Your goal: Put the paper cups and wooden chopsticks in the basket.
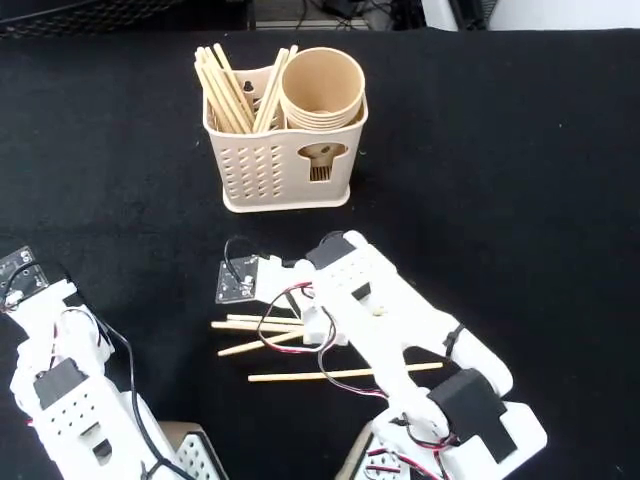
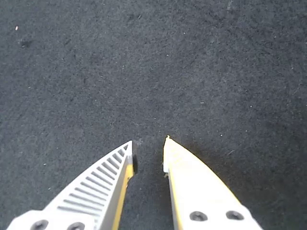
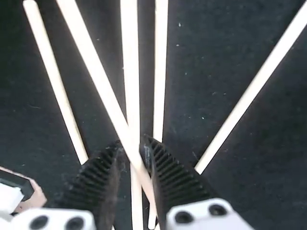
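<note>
Nothing legible from where I stand: no word, number or brand is clear enough to read. The small black board [image 1: 238, 279] on the right arm's wrist and a similar board [image 1: 18, 268] at the left arm carry pale specks too small to make out. The basket [image 1: 260, 172] has a cut-out figure [image 1: 322, 160] in its front wall, a round hole over a slotted block, not a letter.

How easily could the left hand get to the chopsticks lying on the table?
Probably not easily. The left hand is over bare cloth, off to the side, and the right arm leans over the loose chopsticks with the right hand closed on one. They would likely bump.
</note>
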You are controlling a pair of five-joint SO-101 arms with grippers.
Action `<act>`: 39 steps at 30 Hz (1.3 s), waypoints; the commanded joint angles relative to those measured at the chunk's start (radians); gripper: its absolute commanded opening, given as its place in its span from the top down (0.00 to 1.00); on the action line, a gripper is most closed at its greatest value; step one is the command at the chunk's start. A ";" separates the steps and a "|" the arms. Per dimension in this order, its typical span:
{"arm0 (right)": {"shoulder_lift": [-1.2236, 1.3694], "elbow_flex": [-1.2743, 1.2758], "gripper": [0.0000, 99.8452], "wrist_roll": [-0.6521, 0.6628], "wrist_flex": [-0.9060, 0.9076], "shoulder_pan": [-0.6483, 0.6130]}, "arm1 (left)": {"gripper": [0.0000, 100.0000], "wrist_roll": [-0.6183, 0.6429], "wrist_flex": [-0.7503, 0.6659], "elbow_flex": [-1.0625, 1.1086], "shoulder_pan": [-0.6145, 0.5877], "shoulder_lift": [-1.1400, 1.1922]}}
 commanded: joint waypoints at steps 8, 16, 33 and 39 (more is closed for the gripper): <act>-0.343 0.131 0.99 -0.068 -0.043 0.005 | 0.88 0.006 -0.005 -0.042 -0.002 -0.011; -0.503 0.285 0.99 -0.169 -0.206 0.005 | 0.88 0.006 -0.017 -0.024 0.019 -0.011; -0.354 0.259 0.82 -0.203 -0.180 0.008 | 0.88 0.002 -0.017 -0.010 0.045 -0.011; -0.344 0.260 0.81 -0.249 -0.212 -0.012 | 0.88 0.002 -0.018 -0.010 0.048 -0.011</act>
